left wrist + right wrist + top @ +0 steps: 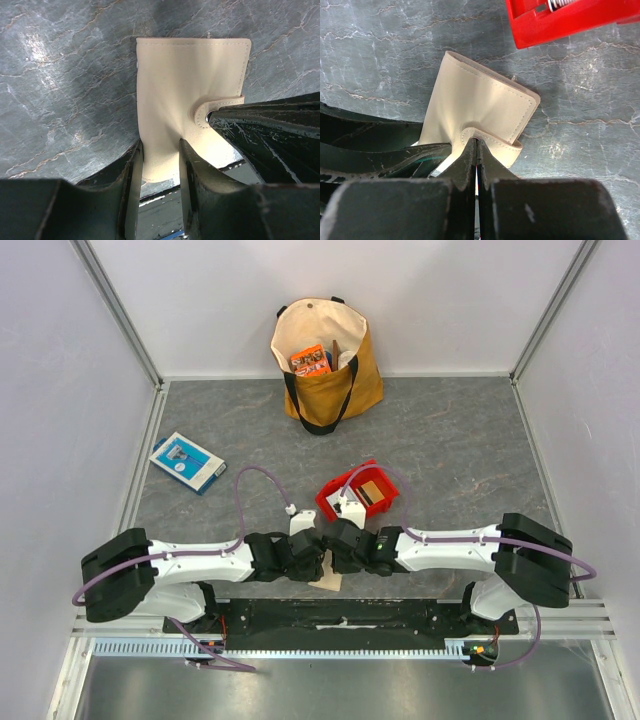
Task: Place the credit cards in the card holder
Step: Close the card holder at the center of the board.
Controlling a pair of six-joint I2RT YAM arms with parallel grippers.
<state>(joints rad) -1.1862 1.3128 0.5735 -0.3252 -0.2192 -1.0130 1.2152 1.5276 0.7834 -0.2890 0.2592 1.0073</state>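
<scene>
You had the folded card holder (185, 80) at the near edge of the desk (450, 440), between the two arms and just short of the red tray (560, 22). I could not tell whether it rested flat or was held tilted. Your left jaws were clamped on its near edge, puckering the leather. Your right jaws were pinched together on its snap tab (502, 147). The credit cards (372, 492) lay in the tray, one orange-brown beside pale ones.
</scene>
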